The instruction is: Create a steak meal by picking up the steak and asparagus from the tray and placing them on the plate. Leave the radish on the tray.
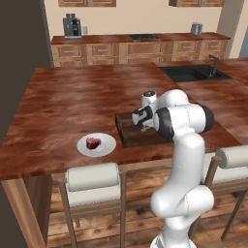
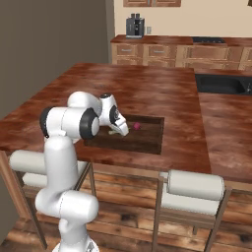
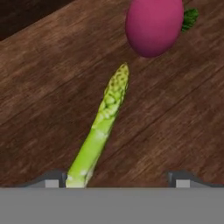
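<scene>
Pincer (image 3: 120, 179) low over the tray (image 3: 43, 96), fingertips spread wide, gripping nothing. Asparagus (image 3: 101, 127) between them, nearer the left tip, pointing toward the radish (image 3: 153, 26).

Gripper (image 3: 117, 181) low, jaws seemingly parted.

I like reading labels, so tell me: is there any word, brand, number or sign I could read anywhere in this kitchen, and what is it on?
None can be read: the coffee machine, plate, tray, asparagus and radish all show plain surfaces with no lettering.
</scene>
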{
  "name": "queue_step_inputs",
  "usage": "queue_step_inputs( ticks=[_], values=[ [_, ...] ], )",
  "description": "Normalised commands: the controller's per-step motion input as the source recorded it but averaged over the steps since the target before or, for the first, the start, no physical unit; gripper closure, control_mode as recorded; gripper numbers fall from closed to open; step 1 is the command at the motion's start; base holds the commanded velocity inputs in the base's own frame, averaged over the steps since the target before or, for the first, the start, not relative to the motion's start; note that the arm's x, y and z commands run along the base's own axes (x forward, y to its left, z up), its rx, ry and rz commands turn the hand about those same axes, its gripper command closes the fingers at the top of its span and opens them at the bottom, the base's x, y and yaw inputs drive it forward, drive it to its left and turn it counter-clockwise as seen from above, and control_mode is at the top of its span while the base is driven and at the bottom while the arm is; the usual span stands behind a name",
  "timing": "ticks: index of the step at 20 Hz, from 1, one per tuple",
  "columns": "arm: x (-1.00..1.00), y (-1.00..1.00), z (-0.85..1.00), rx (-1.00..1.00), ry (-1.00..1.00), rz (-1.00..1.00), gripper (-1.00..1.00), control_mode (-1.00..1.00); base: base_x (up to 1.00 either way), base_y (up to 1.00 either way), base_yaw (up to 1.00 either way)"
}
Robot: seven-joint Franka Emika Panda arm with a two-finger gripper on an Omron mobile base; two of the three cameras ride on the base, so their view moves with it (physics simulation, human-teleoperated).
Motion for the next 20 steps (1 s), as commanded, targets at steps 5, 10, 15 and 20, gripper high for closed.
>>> queue_step_inputs(
  ticks=[5,10,15,20],
  values=[
    [0.07,0.0,-0.39,0.02,-0.06,0.0,1.0,-1.0,0.0,0.0,0.0],
    [0.02,0.0,-0.11,0.02,-0.03,0.0,1.0,-1.0,0.0,0.0,0.0],
    [0.0,0.0,-0.02,0.01,-0.02,0.0,1.0,-1.0,0.0,0.0,0.0],
    [-0.17,0.07,0.53,0.0,-0.02,0.01,1.0,-1.0,0.0,0.0,0.0]
  ],
)
